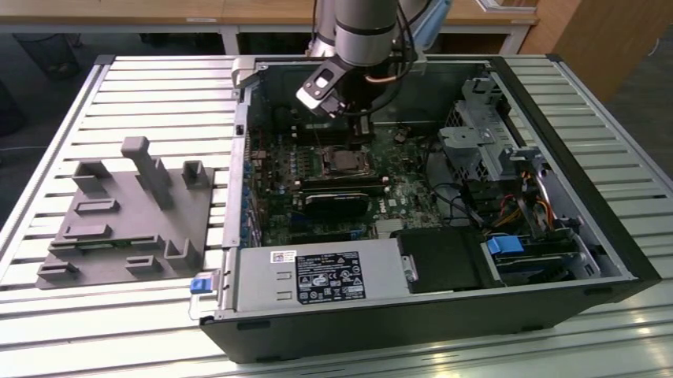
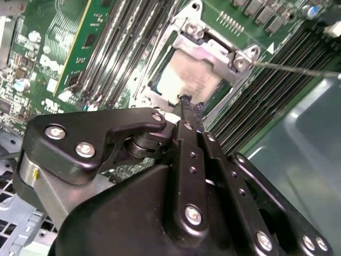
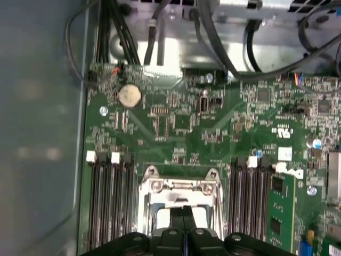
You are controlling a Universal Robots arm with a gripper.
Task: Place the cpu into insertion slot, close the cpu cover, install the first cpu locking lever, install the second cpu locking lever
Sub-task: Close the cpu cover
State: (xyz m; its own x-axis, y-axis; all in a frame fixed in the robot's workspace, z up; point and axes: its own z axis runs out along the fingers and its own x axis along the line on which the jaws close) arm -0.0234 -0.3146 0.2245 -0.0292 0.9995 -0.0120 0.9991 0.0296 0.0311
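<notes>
The open black metal computer case (image 1: 421,331) lies on its side, and the claw (image 2: 185,102) reaches down into it over the green circuit board (image 3: 181,122). In both wrist views the claw's 2 black fingers are pressed together with no gap and nothing between them, so it is clenched and empty.

Directly under the fingertips sits the cpu cover (image 2: 210,48), a square silvery metal frame with a square window. It appears to lie flat over the insertion slot (image 1: 342,161). Whether the tips touch it or hover just above, I cannot tell.

Inside that window, just beyond the fingertips, is the cpu (image 2: 186,80), a small flat square chip with a pale silvery top. It is seated in the slot rather than carried.

Off to 1 side of the claw, a thin bare steel lever rod (image 2: 293,69) runs away from a corner of the cover, apparently unlatched.

The chip is probably light, stiff and smooth, and delicate underneath. It is best held by 2 opposite edges and kept level. The cover looks like rigid sheet metal, best pressed on its frame and not through the window.
</notes>
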